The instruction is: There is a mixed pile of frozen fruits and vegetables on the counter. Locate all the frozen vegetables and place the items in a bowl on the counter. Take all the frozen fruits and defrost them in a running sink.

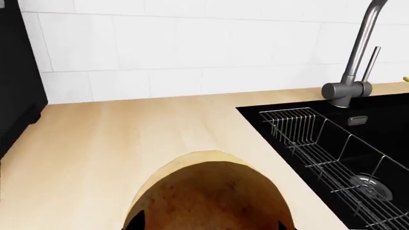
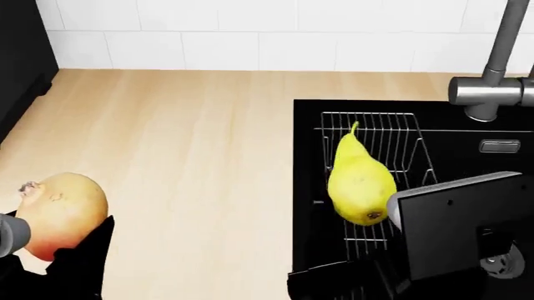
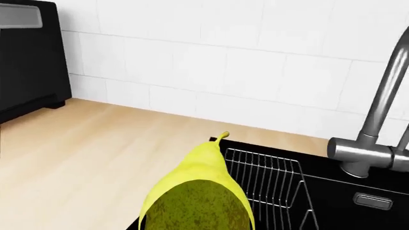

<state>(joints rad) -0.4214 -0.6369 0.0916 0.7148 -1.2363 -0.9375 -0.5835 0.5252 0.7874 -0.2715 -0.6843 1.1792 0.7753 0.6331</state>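
A: Where's the pear (image 2: 359, 182)?
B: Over the sink (image 2: 467, 125) rack, stem toward the wall, clamped by the right gripper (image 2: 392, 219).
A: Left gripper (image 2: 50, 250)?
B: Holds the tan fruit (image 2: 60, 214) above the counter (image 2: 192, 162) (drain shows in head and left wrist views only)

Your head camera looked down over counter (image 2: 192, 156) and sink (image 2: 451, 125); both wrist cameras faced the tiled wall, sharing the faucet (image 1: 357, 62).

Right arm (image 2: 454, 228): a flat, matte dark-grey rectangular housing with a lighter edge, black links beneath. Left arm (image 2: 59, 269): black bodywork and a grey cylindrical section at the frame edge, possibly a joint.
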